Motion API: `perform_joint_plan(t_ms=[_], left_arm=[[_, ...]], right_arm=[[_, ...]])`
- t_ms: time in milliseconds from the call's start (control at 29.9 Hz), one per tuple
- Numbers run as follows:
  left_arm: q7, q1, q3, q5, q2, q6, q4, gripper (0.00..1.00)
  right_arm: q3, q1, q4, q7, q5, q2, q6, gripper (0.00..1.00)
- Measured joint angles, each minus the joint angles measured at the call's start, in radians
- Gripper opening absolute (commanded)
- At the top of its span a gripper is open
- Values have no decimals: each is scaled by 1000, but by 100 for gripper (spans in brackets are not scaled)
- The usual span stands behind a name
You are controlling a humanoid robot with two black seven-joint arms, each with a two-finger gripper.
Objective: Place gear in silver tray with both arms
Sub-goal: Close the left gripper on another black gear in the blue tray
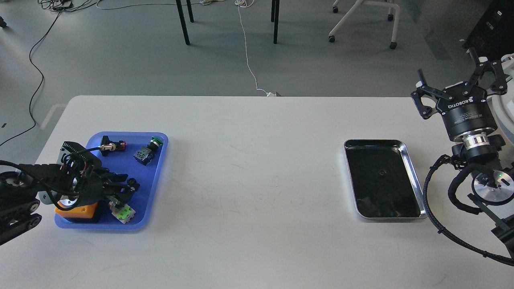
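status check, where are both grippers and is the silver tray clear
Left gripper down in the blue tray, grip state unclear. Right gripper open, raised right of the silver tray. Silver tray empty, nothing between.

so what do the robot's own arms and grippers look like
Both arms are black and jointed. The right arm has a silver wrist ring, a black corrugated cable looping beside it and a small green light. The right gripper is black with white ROBOTIQ lettering and linked two-finger jaws. The left gripper is black too, with thin black cables.

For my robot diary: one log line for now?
left gripper: over blue tray | right gripper: open, raised | silver tray: empty
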Motion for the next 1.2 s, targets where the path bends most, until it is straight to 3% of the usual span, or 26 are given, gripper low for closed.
perform_joint_plan(t_ms=[468, 969, 1203], left_arm=[[0, -3, -1, -5, -3, 0, 2, 34], [1, -5, -2, -11, -8, 0, 20, 16], [-9, -11, -9, -13, -6, 1, 12, 16]], right_arm=[[1, 0, -1, 0, 0, -2, 0, 99], [3, 0, 0, 0, 0, -8, 0, 99], [3, 0, -1, 0, 0, -9, -1, 99]])
